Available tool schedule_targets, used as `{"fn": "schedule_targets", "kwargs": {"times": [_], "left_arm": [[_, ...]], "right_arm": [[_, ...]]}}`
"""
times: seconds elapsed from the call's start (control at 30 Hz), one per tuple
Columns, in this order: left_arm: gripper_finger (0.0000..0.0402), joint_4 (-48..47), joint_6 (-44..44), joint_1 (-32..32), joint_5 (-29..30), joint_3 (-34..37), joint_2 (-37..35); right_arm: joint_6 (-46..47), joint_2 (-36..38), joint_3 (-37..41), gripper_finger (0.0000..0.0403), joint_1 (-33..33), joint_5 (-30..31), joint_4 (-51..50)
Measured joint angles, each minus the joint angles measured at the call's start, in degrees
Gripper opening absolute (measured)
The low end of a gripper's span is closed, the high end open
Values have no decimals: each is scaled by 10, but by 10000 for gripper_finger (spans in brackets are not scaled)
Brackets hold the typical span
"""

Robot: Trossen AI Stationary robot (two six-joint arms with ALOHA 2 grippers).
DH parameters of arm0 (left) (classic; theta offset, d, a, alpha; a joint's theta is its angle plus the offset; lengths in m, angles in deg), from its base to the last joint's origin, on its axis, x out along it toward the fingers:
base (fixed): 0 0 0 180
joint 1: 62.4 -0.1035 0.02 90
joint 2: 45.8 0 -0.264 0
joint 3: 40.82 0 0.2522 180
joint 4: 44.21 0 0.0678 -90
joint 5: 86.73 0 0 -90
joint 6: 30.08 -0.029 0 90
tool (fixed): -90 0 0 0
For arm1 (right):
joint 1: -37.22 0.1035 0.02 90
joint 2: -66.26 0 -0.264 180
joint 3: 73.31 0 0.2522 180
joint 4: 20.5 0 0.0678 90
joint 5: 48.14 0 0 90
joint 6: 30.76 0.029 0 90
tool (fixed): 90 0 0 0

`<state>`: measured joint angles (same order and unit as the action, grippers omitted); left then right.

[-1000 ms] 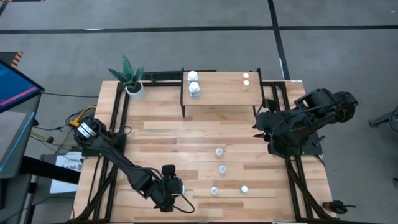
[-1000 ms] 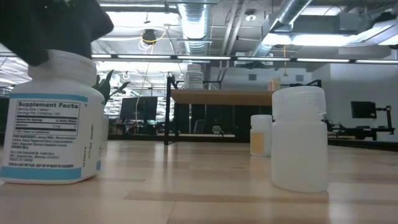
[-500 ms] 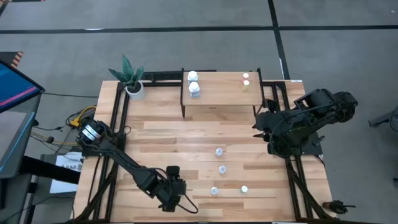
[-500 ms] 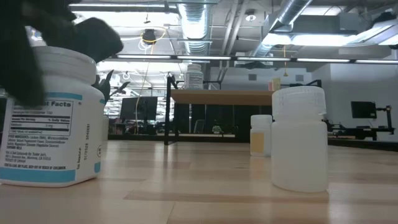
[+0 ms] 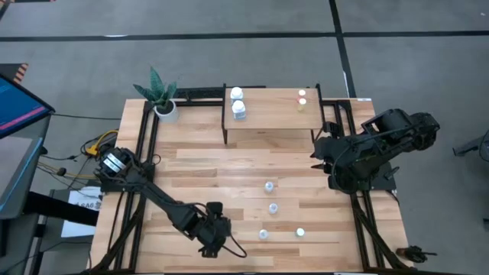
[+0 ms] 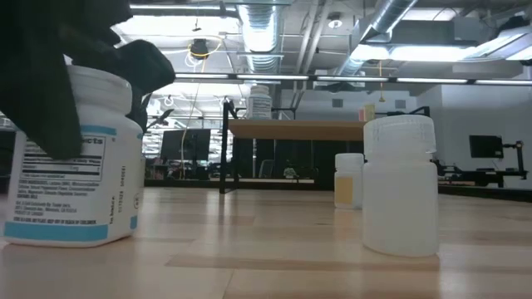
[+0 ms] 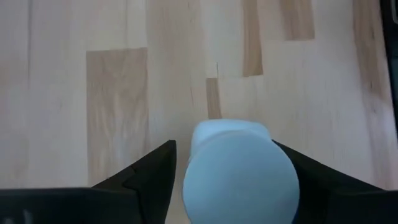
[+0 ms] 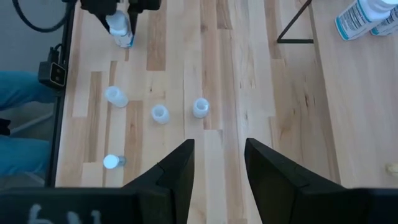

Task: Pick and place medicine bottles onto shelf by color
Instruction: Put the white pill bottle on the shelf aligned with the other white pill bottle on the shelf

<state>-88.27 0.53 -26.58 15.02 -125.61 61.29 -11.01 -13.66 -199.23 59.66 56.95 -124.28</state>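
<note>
Near the table's front edge, left gripper (image 5: 213,236) straddles a white medicine bottle (image 7: 239,172) standing on the tabletop (image 5: 221,172), fingers against its sides, while right gripper (image 5: 319,150), jaws parted and empty, waits beside the shelf (image 5: 269,115).

Robotics lab or workshop, exposed ceiling ducts (image 6: 259,29), strip lights, monitors (image 6: 485,146) behind, grey concrete floor (image 5: 244,46) around the plank worktop (image 5: 206,164)

Left tool (image 5: 213,237) low at near edge, right tool (image 5: 319,150) parted, folded back
</note>
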Motion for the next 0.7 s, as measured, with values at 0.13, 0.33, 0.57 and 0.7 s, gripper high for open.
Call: {"fn": "schedule_targets", "kwargs": {"times": [0.13,0.33,0.57,0.7], "left_arm": [[185,-1,2,-13,-28,0,0],[137,-9,0,-39,-55,-7,-1],[137,-132,-46,-98,-53,-104,-1],[137,-265,-144,-138,-29,-198,-2]], "right_arm": [[-7,0,0,163,0,0,0],[-20,0,0,163,-1,0,0],[-27,0,0,163,-1,0,0],[-16,0,0,163,0,0,0]]}}
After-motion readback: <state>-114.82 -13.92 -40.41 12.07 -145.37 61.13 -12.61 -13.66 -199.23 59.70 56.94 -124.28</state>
